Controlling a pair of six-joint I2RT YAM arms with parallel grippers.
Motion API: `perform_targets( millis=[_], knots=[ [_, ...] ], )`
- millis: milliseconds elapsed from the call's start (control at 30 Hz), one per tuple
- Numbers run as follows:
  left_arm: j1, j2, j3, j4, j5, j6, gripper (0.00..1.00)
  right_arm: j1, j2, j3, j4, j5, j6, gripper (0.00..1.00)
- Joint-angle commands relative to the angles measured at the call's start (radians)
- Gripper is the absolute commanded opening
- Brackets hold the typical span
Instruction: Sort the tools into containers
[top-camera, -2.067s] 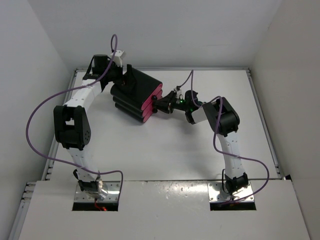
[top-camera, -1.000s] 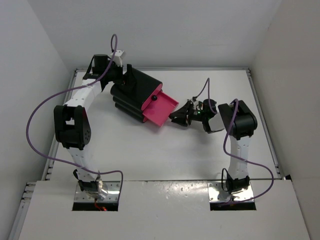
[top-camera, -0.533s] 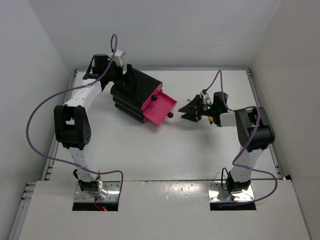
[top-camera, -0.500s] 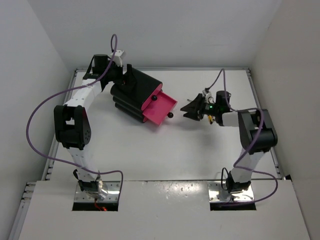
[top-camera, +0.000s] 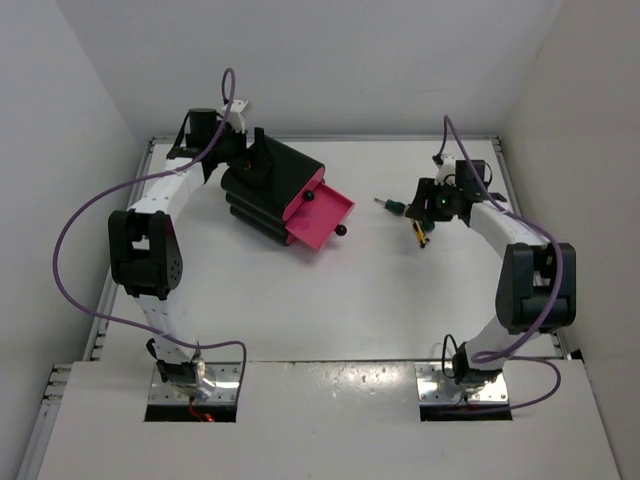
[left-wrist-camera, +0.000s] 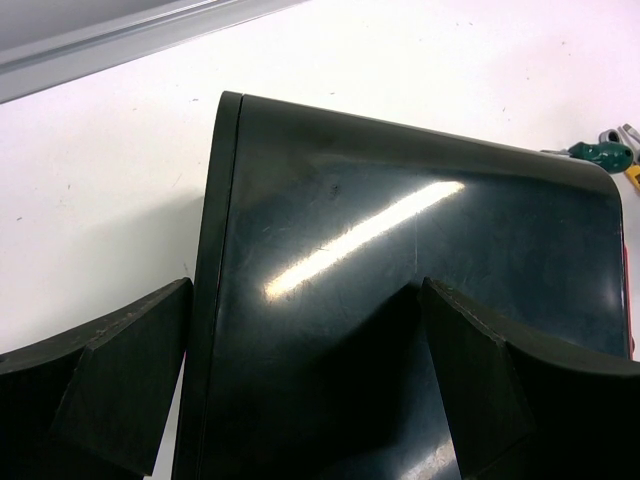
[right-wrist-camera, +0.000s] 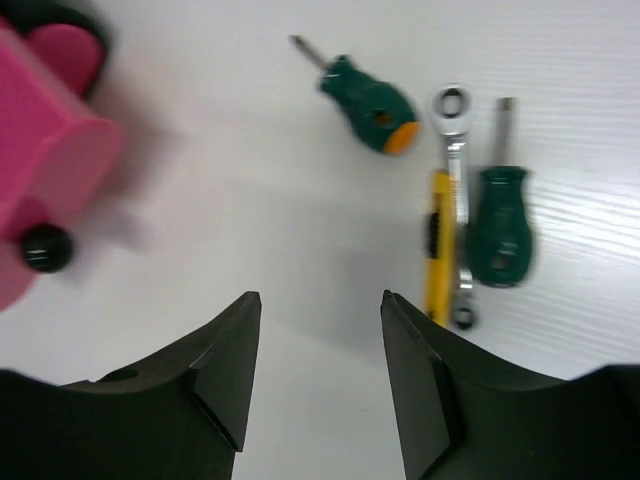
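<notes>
White counter (top-camera: 300, 300) holds the tools (right-wrist-camera: 500, 240); our right claw (right-wrist-camera: 320, 370) gapes empty near them. Our left claw (left-wrist-camera: 305, 300) sits spread wide at the cabinet (left-wrist-camera: 480, 260).

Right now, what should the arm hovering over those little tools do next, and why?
Probably lower the right gripper onto the green-handled screwdriver right of the wrench. It is open and empty, that screwdriver lies loose just ahead, and the magenta-pink drawer already stands pulled out.

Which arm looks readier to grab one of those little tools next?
The right, likely. The right gripper is open and empty, beside the green screwdrivers, wrench and yellow tool. The left gripper sits at the black cabinet, far from them.
</notes>
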Motion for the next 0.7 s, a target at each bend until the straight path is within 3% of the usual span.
perform_targets(
  millis=[0,300,667],
  knots=[
    [-0.050,0.097,-0.080,-0.249,-0.112,0.076,0.99,-0.019,0.042,0.085,-0.064,0.221,-0.184,0.52],
    [-0.050,0.097,-0.080,-0.249,-0.102,0.076,0.99,-0.029,0.214,0.228,-0.096,0.300,-0.244,0.53],
    [-0.050,0.107,-0.071,-0.249,-0.102,0.085,0.99,-0.029,0.340,0.280,-0.112,0.318,-0.263,0.52]
  ],
)
